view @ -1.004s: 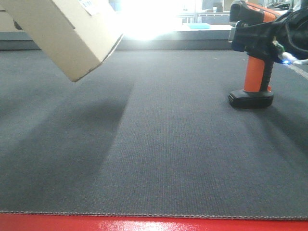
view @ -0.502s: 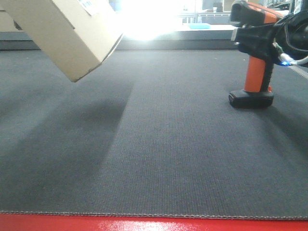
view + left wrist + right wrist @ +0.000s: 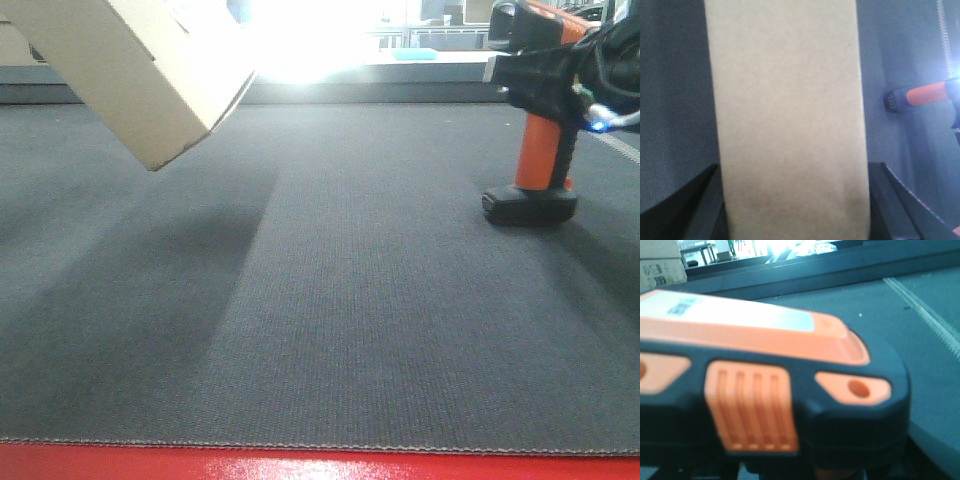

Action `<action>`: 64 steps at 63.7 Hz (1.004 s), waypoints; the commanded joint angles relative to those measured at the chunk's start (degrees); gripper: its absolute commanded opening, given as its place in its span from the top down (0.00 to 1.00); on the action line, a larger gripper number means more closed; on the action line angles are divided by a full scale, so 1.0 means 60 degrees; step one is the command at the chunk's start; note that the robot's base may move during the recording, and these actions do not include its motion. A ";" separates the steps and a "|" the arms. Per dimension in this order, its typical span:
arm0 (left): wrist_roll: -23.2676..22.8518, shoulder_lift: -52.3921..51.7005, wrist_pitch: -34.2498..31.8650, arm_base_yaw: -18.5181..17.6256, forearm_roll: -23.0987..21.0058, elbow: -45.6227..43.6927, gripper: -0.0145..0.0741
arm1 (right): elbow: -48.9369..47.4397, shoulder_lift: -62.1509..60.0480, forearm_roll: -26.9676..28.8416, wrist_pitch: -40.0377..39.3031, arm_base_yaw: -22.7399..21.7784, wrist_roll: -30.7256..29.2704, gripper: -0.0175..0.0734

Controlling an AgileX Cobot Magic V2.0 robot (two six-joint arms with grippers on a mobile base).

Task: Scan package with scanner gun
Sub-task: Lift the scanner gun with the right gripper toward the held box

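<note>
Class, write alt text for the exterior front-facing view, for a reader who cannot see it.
A tan cardboard package hangs tilted in the air at upper left, above a dark grey mat. At far right an orange-handled scanner gun is upright, its handle gripped by the black right gripper, with bright glare behind.

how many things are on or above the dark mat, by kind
package: 1
scanner gun: 1
total: 2
</note>
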 commanded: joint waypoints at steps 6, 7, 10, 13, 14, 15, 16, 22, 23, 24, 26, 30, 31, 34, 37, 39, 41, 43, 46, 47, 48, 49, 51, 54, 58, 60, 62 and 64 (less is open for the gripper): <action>0.0005 -0.0078 -0.0060 0.0002 -0.0132 -0.0089 0.96 | -0.0200 -0.1206 -0.0026 -0.0131 -0.0027 -0.1971 0.98; 0.0005 -0.0078 -0.0060 0.0002 -0.0132 -0.0089 0.96 | -0.0246 -0.1295 -0.0008 -0.0002 -0.0027 -0.2173 0.98; 0.0005 -0.0078 -0.0060 0.0002 -0.0132 -0.0089 0.96 | -0.0437 -0.1583 -0.0008 0.0445 -0.0046 -0.2841 0.98; 0.0005 -0.0078 -0.0060 0.0002 -0.0132 -0.0089 0.96 | -0.0639 -0.1798 -0.0008 0.0998 -0.0046 -0.3411 0.98; 0.0005 -0.0078 -0.0060 0.0002 -0.0132 -0.0089 0.96 | -0.0708 -0.1833 -0.0008 0.1076 -0.0046 -0.3600 0.98; 0.0005 -0.0078 -0.0060 0.0002 -0.0132 -0.0089 0.96 | -0.0780 -0.1922 -0.0008 0.1237 -0.0046 -0.3787 0.98; 0.0005 -0.0078 -0.0060 0.0002 -0.0132 -0.0089 0.96 | -0.0855 -0.1980 -0.0008 0.1472 -0.0046 -0.3976 0.98; 0.0005 -0.0078 -0.0060 0.0002 -0.0132 -0.0089 0.96 | -0.1323 -0.2215 0.0018 0.2173 -0.0064 -0.5068 0.98; 0.0005 -0.0078 -0.0060 0.0002 -0.0132 -0.0089 0.96 | -0.1388 -0.2242 0.0018 0.2268 -0.0064 -0.5198 0.98; 0.0005 -0.0078 -0.0060 0.0002 -0.0132 -0.0089 0.96 | -0.1421 -0.2246 0.0038 0.2291 -0.0064 -0.5261 0.98; 0.0005 -0.0078 -0.0060 0.0002 -0.0132 -0.0089 0.96 | -0.1565 -0.2271 0.0061 0.2373 -0.0064 -0.5608 0.98; 0.0005 -0.0078 -0.0060 0.0002 -0.0132 -0.0089 0.96 | -0.1752 -0.2298 0.0148 0.2487 -0.0101 -0.6166 0.98; 0.0005 -0.0078 -0.0060 0.0002 -0.0132 -0.0089 0.96 | -0.1789 -0.2298 0.0148 0.2488 -0.0098 -0.6267 0.98; 0.0005 -0.0078 -0.0060 0.0002 -0.0132 -0.0089 0.96 | -0.1866 -0.2298 0.0148 0.2535 -0.0141 -0.6620 0.98; 0.0005 -0.0078 -0.0060 0.0002 -0.0132 -0.0089 0.96 | -0.1886 -0.2298 0.0148 0.2527 -0.0173 -0.7015 0.98; 0.0005 -0.0078 -0.0060 0.0002 -0.0132 -0.0089 0.96 | -0.1886 -0.2298 0.0148 0.2527 -0.0219 -0.7141 0.98; 0.0005 -0.0078 -0.0060 0.0002 -0.0132 -0.0089 0.96 | -0.1886 -0.2298 0.0148 0.2508 -0.0257 -0.7262 0.98; 0.0005 -0.0078 -0.0060 0.0002 -0.0132 -0.0089 0.96 | -0.1886 -0.2298 0.0148 0.2508 -0.0308 -0.7281 0.98; 0.0005 -0.0078 -0.0060 0.0002 -0.0132 -0.0089 0.96 | -0.1886 -0.2298 0.0166 0.2508 -0.0378 -0.7281 0.98; 0.0005 -0.0078 -0.0060 0.0002 -0.0113 -0.0089 0.96 | -0.1886 -0.2298 0.0166 0.2508 -0.0400 -0.7281 0.98; 0.0005 -0.0078 -0.0060 0.0002 -0.0113 -0.0089 0.96 | -0.1886 -0.2298 0.0166 0.2508 -0.0400 -0.7281 0.98; 0.0005 -0.0078 -0.0060 0.0002 -0.0113 -0.0089 0.96 | -0.1886 -0.2298 0.0166 0.2508 -0.0422 -0.7281 0.98; 0.0005 -0.0078 -0.0060 0.0002 -0.0095 -0.0089 0.96 | -0.1886 -0.2298 0.0190 0.2508 -0.0443 -0.7281 0.98; 0.0005 -0.0078 -0.0060 0.0002 -0.0095 -0.0089 0.96 | -0.1886 -0.2298 0.0204 0.2488 -0.0441 -0.7281 0.98; 0.0005 -0.0078 -0.0060 0.0002 -0.0077 -0.0089 0.96 | -0.1886 -0.2298 0.0204 0.2488 -0.0441 -0.7281 0.98; 0.0005 -0.0078 -0.0060 0.0002 -0.0077 -0.0089 0.96 | -0.1886 -0.2298 0.0204 0.2488 -0.0441 -0.7281 0.98; 0.0005 -0.0078 -0.0060 0.0002 -0.0077 -0.0089 0.96 | -0.1886 -0.2298 0.0204 0.2488 -0.0441 -0.7281 0.98; 0.0005 -0.0078 -0.0060 0.0002 -0.0077 -0.0089 0.96 | -0.1886 -0.2298 0.0204 0.2488 -0.0441 -0.7281 0.98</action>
